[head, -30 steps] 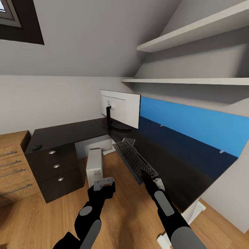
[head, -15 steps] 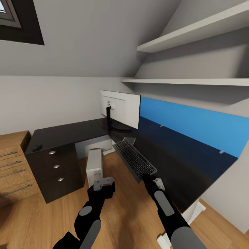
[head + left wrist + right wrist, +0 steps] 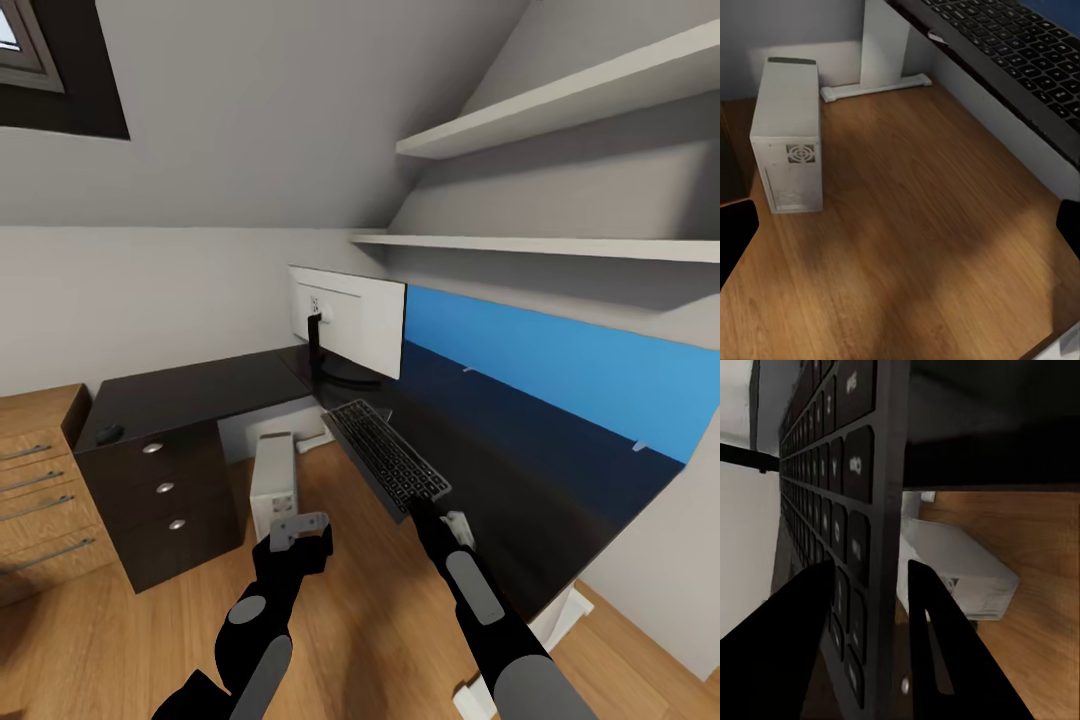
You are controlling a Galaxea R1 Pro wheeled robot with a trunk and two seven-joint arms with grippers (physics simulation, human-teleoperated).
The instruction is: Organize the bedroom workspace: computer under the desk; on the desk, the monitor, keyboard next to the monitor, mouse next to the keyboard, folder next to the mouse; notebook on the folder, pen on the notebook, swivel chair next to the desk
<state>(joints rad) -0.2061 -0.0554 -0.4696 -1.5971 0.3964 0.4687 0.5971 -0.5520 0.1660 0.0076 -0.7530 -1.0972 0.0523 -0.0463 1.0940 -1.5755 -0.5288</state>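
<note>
The black keyboard (image 3: 385,455) stretches along the inner edge of the glossy black desk (image 3: 200,385), its far end close to the monitor's round base. My right gripper (image 3: 415,503) is shut on the keyboard's near end; in the right wrist view its fingers (image 3: 791,641) pinch the keyboard (image 3: 832,510) edge. The monitor (image 3: 350,325) stands in the desk corner. A small black mouse (image 3: 108,433) lies at the desk's left end. The computer (image 3: 272,480) stands on the floor under the desk. My left gripper (image 3: 302,530) hangs open above the floor. Folder, notebook, pen and swivel chair are out of view.
A light wood cabinet (image 3: 30,480) stands left of the dark drawers (image 3: 165,488). Two white shelves (image 3: 560,100) jut out over the desk's right wing, with a blue wall panel (image 3: 560,370) beneath them. The left wrist view shows the computer (image 3: 787,135) and a white desk leg (image 3: 885,45).
My right gripper has pushed the keyboard a little farther away, toward the monitor. The whole picture has shifted slightly downward with the camera. The left arm has stayed put.
</note>
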